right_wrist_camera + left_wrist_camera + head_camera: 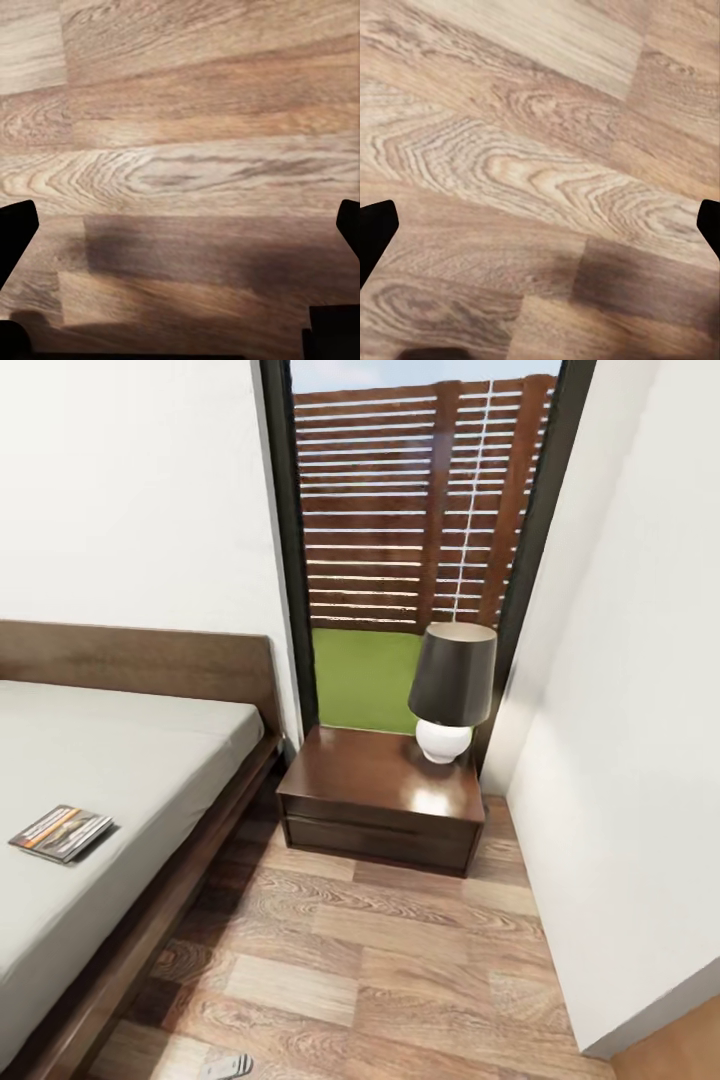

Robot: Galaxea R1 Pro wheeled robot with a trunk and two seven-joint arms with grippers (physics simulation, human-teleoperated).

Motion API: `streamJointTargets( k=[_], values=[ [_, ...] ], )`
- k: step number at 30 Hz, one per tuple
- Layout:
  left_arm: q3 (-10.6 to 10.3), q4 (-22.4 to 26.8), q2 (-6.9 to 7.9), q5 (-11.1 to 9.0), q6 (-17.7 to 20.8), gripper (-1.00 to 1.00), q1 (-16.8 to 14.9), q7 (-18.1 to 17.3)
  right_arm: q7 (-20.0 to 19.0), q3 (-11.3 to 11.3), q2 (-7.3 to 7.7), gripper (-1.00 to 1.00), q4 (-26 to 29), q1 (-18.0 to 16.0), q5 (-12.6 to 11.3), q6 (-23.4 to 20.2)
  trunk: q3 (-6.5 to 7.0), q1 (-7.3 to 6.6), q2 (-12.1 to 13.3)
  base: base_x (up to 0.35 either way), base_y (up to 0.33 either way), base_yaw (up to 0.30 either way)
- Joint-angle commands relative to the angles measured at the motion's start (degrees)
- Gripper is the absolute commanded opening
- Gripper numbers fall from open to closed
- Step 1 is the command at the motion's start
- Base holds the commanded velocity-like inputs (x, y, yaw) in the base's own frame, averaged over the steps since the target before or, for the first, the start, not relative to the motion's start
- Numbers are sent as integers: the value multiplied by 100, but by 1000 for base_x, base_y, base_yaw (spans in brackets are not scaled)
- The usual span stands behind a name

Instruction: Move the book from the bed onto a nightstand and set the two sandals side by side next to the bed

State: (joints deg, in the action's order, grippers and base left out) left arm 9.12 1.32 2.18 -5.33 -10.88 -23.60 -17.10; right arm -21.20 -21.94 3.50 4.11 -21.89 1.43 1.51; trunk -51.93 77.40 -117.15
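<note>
The book [62,832], a thin paperback with a dark cover and an orange band, lies flat on the off-white mattress of the bed [150,760] near its right edge. To the right of the headboard stands the nightstand [372,790], dark brown with a glossy top. My left gripper [540,229] is open over bare wood floor, its black fingertips [375,232] wide apart. My right gripper [182,231] is likewise open above the floor planks, holding nothing. The blue sandals are out of view.
A lamp [450,690] with a dark shade and white base occupies the nightstand's back right corner. A white wall [630,760] closes the right side; a tall window [420,510] is behind. A small pale grey object [225,1067], which I cannot identify, lies at the bottom edge.
</note>
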Motion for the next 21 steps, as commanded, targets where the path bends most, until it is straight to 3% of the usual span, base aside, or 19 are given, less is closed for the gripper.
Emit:
streamJointTargets(
  k=[1, 7, 21],
  values=[
    [11, -9, 1, -56, -1, 100, -4, -39, -22, -29, 2, 100, -7, -3, 15, 16, -5, 0, -2, 29, 0, 30],
    [11, -9, 1, -56, 3, 100, -4, -39, -22, -29, 2, 100, -7, -6, 15, 16, -5, 0, -2, 152, 0, 11],
    [11, -9, 1, -56, 7, 100, -4, -39, -24, -29, 2, 100, -7, -3, 15, 16, -5, 0, -2, 298, 0, 1]
  ],
)
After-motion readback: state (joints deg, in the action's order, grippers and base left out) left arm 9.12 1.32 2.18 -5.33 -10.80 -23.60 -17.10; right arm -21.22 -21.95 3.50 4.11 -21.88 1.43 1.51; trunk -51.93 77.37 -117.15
